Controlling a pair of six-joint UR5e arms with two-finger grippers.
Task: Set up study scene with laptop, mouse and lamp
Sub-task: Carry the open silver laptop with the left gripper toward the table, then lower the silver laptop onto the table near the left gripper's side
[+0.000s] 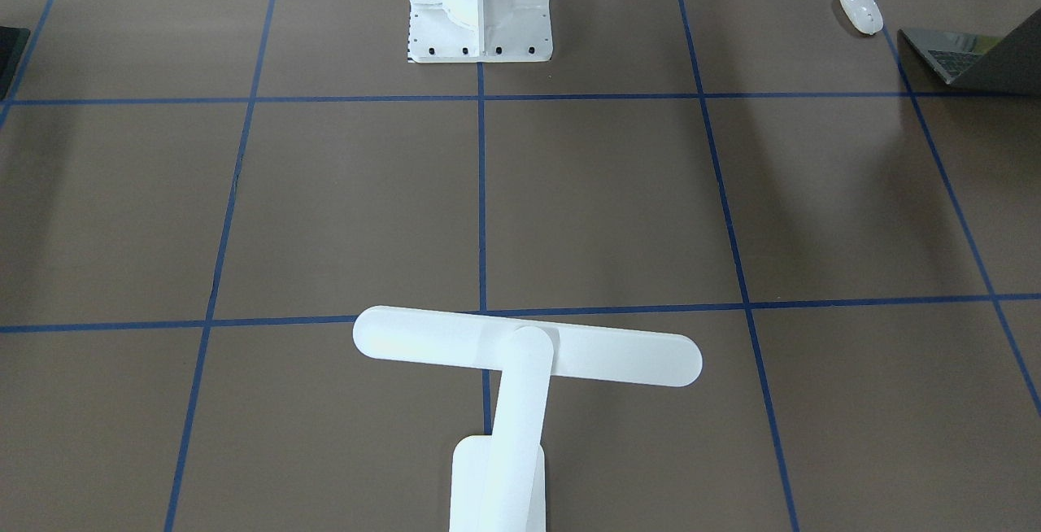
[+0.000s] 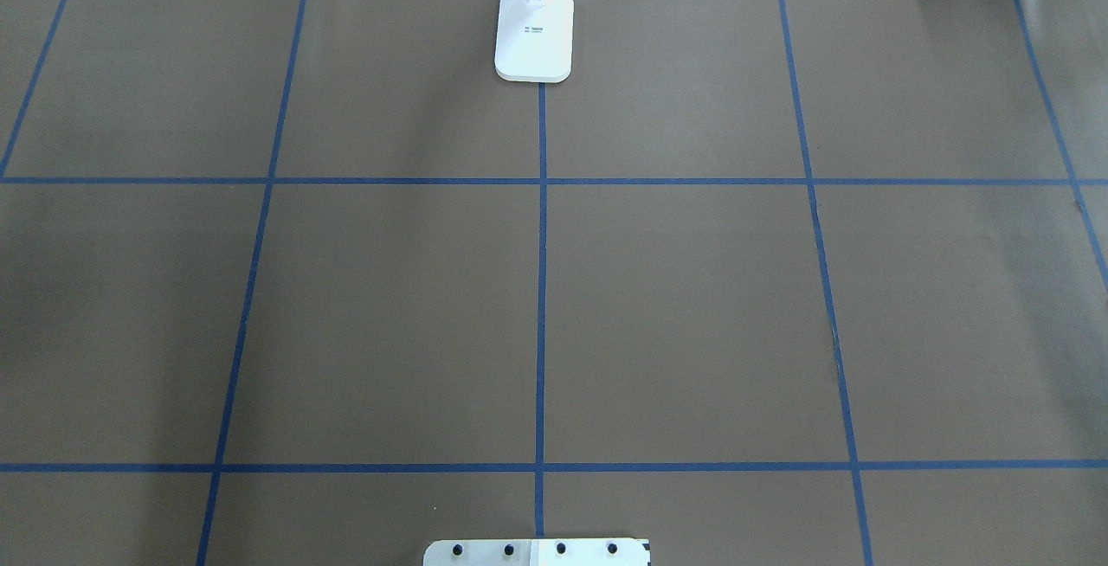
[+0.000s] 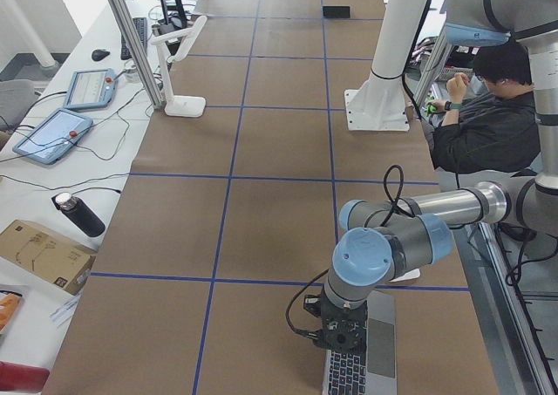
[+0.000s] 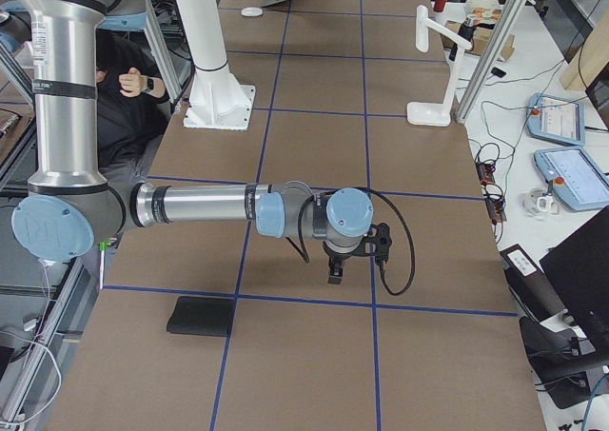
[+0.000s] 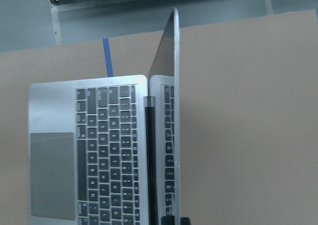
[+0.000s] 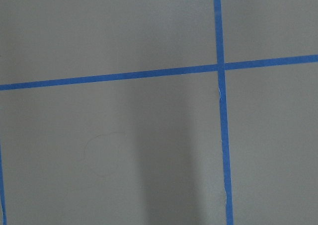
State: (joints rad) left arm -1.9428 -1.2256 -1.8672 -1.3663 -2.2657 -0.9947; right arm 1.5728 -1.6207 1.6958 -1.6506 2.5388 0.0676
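Brown paper crossed with blue tape covers the counter (image 2: 692, 306), with cluttered workbenches along its far edge in both side views. In the exterior left view, the left gripper (image 3: 338, 336) hangs directly above the laptop (image 3: 370, 360) at the bottom of the frame, so the left arm is by far the nearer one. Its wrist camera looks straight down on the open machine. The lid stands raised and edge-on, running top to bottom just right of frame centre, with the keyboard and trackpad to the lid's left. The hinge line therefore runs along that same vertical. Its jaws are nearly closed.

The right gripper (image 4: 335, 271) hovers over bare paper well apart from the laptop, near a black pad (image 4: 200, 316), and whether its jaws are spread or closed cannot be told.

The front-facing view shows the mouse (image 1: 860, 11), just beside the laptop at upper right, and the head of the lamp (image 1: 520, 353) at bottom centre. The overhead view catches only the lamp's base.
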